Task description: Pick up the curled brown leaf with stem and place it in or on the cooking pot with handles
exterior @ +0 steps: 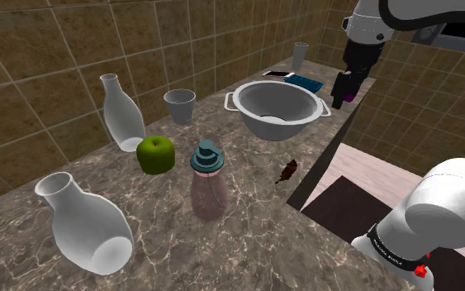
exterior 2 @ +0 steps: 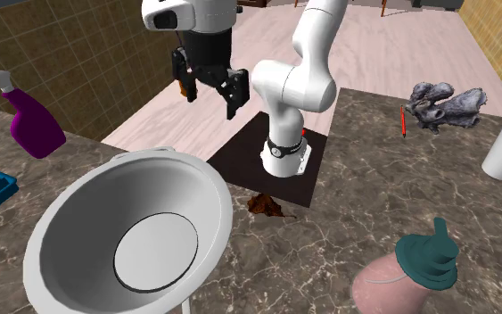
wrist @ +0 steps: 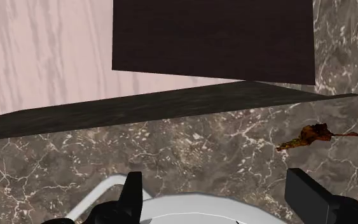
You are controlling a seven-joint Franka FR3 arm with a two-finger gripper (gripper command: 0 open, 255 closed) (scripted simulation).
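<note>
The curled brown leaf with its stem (exterior: 287, 171) (exterior 2: 267, 206) (wrist: 311, 135) lies on the marble counter near its edge, between the pot and the robot's stand. The grey cooking pot with handles (exterior: 259, 124) (exterior 2: 70, 205) (wrist: 190, 205) stands empty further along the counter. My black gripper (exterior: 342, 91) (exterior 2: 211, 100) (wrist: 219, 197) hangs in the air above the pot's rim on the counter-edge side, fingers spread open with nothing between them. The leaf sits well off to one side of the fingers, apart from them.
A green apple (exterior: 155, 154), a pink bottle with a teal cap (exterior: 208, 182), two white vases (exterior: 123, 116) (exterior: 86, 223) and a cup (exterior: 180, 105) stand on the counter. A blue tray (exterior: 305, 83) and a purple spray bottle (exterior 2: 33, 120) lie beyond the pot. The counter edge drops to the floor beside the leaf.
</note>
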